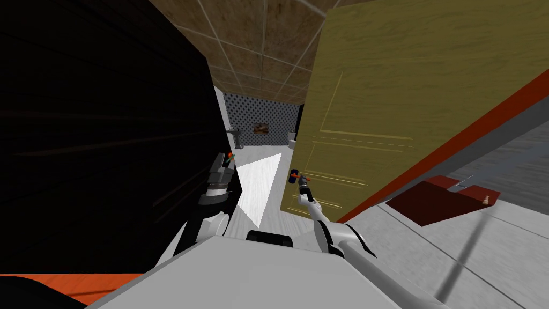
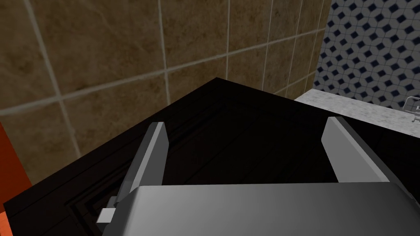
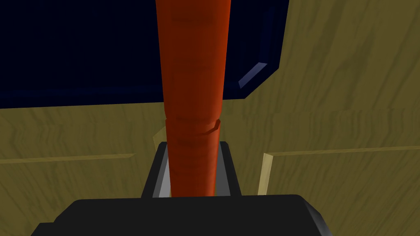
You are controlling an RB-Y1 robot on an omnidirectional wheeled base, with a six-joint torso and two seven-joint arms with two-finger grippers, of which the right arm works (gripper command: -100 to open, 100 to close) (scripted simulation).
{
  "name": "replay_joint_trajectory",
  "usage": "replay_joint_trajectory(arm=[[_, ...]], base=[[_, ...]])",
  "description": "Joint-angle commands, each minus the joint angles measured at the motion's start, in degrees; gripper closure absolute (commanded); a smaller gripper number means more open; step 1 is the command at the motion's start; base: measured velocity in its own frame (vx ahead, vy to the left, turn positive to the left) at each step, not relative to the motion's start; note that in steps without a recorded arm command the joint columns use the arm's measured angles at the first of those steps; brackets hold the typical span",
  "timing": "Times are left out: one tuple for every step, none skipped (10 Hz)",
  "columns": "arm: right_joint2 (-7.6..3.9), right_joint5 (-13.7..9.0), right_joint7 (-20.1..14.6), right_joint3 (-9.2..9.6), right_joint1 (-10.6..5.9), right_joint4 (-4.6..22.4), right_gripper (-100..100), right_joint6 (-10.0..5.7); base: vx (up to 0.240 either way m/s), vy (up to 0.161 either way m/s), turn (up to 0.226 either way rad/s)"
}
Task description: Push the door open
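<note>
An olive, wood-grained panelled door (image 1: 386, 107) stands ajar on my right. My right gripper (image 1: 303, 182) is close to its lower panel, near the free edge. In the right wrist view that gripper (image 3: 191, 147) has its fingers around the orange handle (image 3: 192, 61) of the door. The handle's dark blue backplate is fixed to the door face (image 3: 348, 102). My left gripper (image 1: 225, 163) is raised beside a black panel (image 1: 107, 134). In its wrist view the fingers (image 2: 154, 155) are open, with only the black surface (image 2: 246, 106) between them.
Through the gap between black panel and door lies a white floor (image 1: 260, 185), a blue-patterned back wall (image 1: 262, 110) and a sink (image 1: 236, 134). A low dark red block (image 1: 434, 201) sits on the grey floor to the right. Brown tiles (image 1: 257, 37) are overhead.
</note>
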Motion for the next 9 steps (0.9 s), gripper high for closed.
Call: replay_joint_trajectory(arm=[[-0.61, -0.4, 0.3, -0.85, -0.16, -0.1, 100, -0.06], [-0.81, -0.6, 0.5, -1.33, -0.1, -0.1, 100, -0.07], [-1.0, -0.8, 0.6, -1.78, -0.04, -0.1, 100, -0.07], [-1.16, -1.0, 0.8, -2.16, 0.01, -0.1, 100, -0.07], [-1.16, -1.0, 0.8, -2.16, 0.01, -0.1, 100, -0.07], [-1.45, -1.3, 1.1, -2.87, 0.11, -0.1, 100, -0.08], [-1.52, -1.4, 1.1, -3.07, 0.13, -0.1, 100, -0.08], [-1.77, -1.3, 0.9, -2.94, 0.09, 0.7, 100, -0.35], [-2.23, -1.6, 1.2, -3.56, 0.15, 0.9, 100, -0.53]], base=[[0.15, 0.123, -0.06], [0.152, 0.142, -0.087], [0.155, 0.112, -0.072], [0.16, 0.109, -0.061], [0.098, 0.07, -0.044], [0.111, 0.093, -0.048], [0.138, 0.098, -0.061], [0.059, 0.03, -0.042], [0.103, 0.034, -0.047]])
